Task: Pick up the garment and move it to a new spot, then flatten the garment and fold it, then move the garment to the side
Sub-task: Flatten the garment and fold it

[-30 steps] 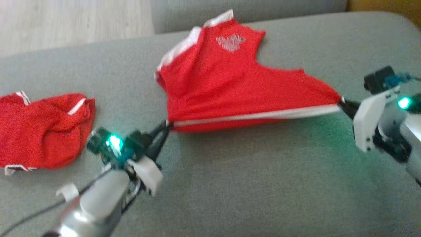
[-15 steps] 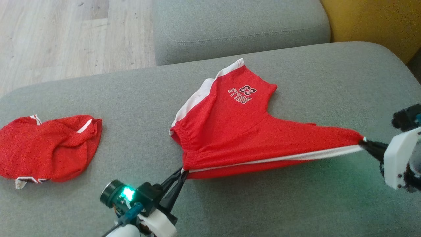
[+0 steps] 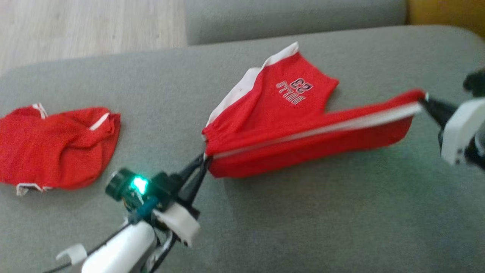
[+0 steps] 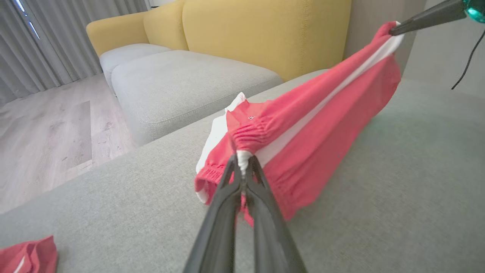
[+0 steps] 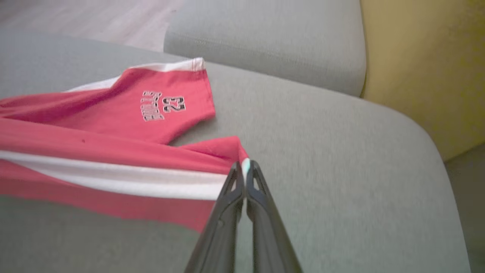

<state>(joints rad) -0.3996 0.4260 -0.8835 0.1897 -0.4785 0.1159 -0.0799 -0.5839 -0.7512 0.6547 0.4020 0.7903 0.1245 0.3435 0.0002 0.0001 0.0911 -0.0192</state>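
Our left pincer [image 3: 204, 157] was clamped shut on a corner of the elastic waistband of the red shorts [image 3: 303, 129], at the spot where the white side stripe meets the band. In the left wrist view we saw its two dark fingers [image 4: 223, 212] pressed together with a fold of white and red cloth pinched at their tips. Our right pincer [image 3: 422, 99] was likewise closed on the shorts, gripping the far end of the same stripe at the leg hem.

Between the two pincers the held leg was drawn out into a long taut band. The stripe ran nearly straight from one pair of tips to the other, and the cloth below it hung loose toward the grey cushion [image 3: 303, 227]. The other leg, printed with "BULLS 23", lay flat on the cushion beyond the stretched band, on the side away from both pincers. It was nearer the left pincer's end than the right one's.

A second red garment [image 3: 57, 148] lay crumpled on the same cushion, well apart from the left pincer on its outer side. Past the shorts we saw another grey seat [image 4: 182, 83], a yellow sofa back [image 4: 265, 34] and a pale wooden floor [image 3: 75, 26].
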